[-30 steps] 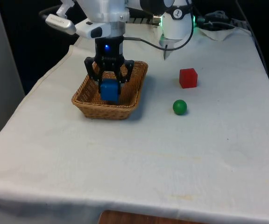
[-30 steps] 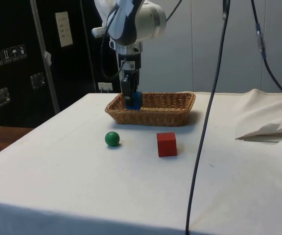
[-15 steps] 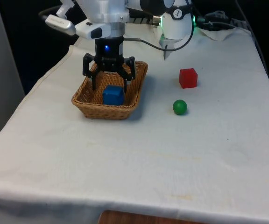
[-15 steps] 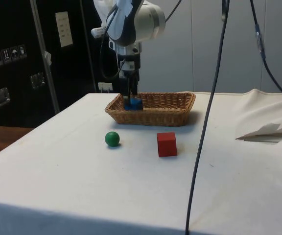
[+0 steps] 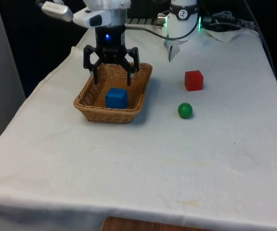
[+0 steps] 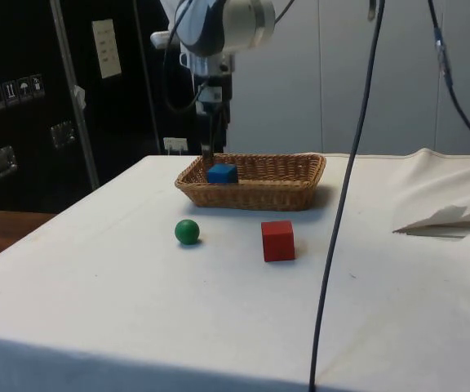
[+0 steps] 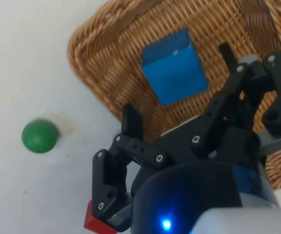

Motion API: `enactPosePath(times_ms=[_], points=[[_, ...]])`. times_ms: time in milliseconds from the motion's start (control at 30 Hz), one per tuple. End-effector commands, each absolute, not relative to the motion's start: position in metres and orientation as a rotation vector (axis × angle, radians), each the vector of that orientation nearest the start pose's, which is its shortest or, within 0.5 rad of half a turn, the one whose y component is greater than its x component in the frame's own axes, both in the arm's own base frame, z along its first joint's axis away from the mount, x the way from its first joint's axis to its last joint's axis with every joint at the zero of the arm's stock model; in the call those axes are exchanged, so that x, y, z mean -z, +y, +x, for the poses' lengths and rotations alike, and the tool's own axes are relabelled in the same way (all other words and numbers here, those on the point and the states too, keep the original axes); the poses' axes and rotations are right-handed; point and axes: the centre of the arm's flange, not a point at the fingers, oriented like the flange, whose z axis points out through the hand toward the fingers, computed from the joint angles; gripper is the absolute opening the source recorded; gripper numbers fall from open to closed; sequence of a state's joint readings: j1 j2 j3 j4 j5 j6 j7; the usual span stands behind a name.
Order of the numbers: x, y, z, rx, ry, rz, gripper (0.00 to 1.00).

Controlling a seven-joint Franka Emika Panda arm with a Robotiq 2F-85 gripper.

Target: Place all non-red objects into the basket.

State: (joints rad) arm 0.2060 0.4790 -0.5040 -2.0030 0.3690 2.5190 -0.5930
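1. In the front view, a wicker basket [image 5: 95,109] is seen on the white-clothed surface [image 5: 143,159], towards the front view's left. A blue cube [image 5: 116,97] is held inside it, resting on the basket floor. The gripper [image 5: 111,77] is seen above the basket's far part, its fingers [image 5: 94,76] spread wide and gripping nothing, apart from the cube. A green ball [image 5: 185,110] is found on the cloth to the front view's right of the basket, outside it, and a red cube [image 5: 194,80] is seen just beyond the ball.

2. In the side view, the blue cube [image 6: 222,173] is seen within the basket [image 6: 259,193], near one end of it. The gripper [image 6: 207,152] is held just above that end's rim. The green ball [image 6: 187,231] and the red cube [image 6: 277,240] are set on the surface [image 6: 219,310] nearer the camera, apart from each other and from the basket.

3. In the wrist view, the blue cube [image 7: 174,66] is shown lying on the basket's weave [image 7: 112,63], between the open fingers [image 7: 131,119] but untouched by them. The green ball [image 7: 40,136] is seen on the cloth outside the basket rim.
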Motion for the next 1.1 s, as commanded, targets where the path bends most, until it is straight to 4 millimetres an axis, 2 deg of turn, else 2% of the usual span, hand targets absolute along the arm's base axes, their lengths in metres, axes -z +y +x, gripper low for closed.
enactPosePath(times_ms=[0, 167, 233, 400, 667, 867, 900, 1067], points=[[-0.258, -0.172, 0.589, 0.173, -0.097, -3.183, 1.0], [-0.272, -0.171, 0.588, 0.181, -0.091, -3.175, 1.0], [-0.277, -0.164, 0.588, 0.186, -0.087, -3.172, 1.0], [-0.28, -0.155, 0.588, 0.185, -0.079, -3.168, 1.0], [-0.279, -0.136, 0.587, 0.179, -0.069, -3.157, 1.0], [-0.272, -0.118, 0.585, 0.159, -0.061, -3.141, 1.0], [-0.273, -0.121, 0.587, 0.162, -0.067, -3.137, 1.0], [-0.265, -0.104, 0.585, 0.14, -0.056, -3.129, 1.0]])
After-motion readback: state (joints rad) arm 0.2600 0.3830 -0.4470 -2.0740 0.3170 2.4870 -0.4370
